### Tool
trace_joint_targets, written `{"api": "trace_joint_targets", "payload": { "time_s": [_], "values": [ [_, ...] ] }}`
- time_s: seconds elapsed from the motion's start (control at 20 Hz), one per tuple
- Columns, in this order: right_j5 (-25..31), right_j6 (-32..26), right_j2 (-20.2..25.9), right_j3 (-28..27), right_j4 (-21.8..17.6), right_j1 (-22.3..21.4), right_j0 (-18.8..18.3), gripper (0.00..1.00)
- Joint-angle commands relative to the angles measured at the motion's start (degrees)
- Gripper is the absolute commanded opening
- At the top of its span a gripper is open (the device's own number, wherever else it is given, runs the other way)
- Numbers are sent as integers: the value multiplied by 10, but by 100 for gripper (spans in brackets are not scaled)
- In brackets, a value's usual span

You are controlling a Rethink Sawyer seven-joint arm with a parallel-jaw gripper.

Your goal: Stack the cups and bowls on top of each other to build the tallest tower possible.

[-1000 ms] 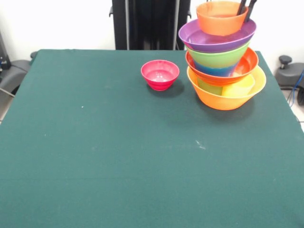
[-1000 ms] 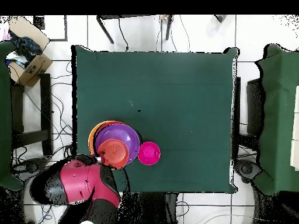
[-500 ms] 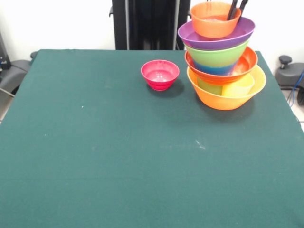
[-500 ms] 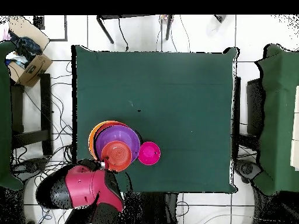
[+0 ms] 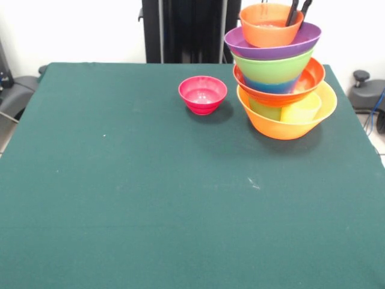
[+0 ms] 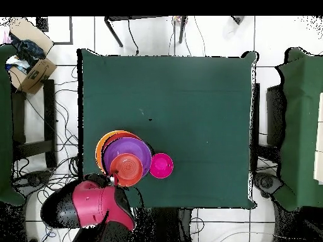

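A: Pink bowl (image 5: 203,94) sits on the table (image 5: 150,192), left of the tower (image 5: 280,72)?

B: Yes. It looks light, stiff, slick; pinch its rim. The tool (image 5: 298,10) straddles the top orange bowl's (image 5: 271,24) rim, fingers shut.

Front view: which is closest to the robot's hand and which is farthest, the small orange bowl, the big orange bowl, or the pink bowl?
1. Small orange bowl: top of the tower, with the hand right at its rim.
2. Big orange bowl: bottom of the tower, below the hand.
3. Pink bowl: alone on the table, off to the picture's left of the tower.
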Motion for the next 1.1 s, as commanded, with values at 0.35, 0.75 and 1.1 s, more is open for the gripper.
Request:
{"api": "trace_joint_targets", "payload": {
  "time_s": [0.35, 0.75, 1.1],
  "values": [
    [-29, 104, 49, 45, 20, -5, -8, 0],
    [-34, 107, 54, 48, 29, -8, -11, 0],
    [-36, 107, 52, 41, 33, -2, -11, 0]
  ]
}}
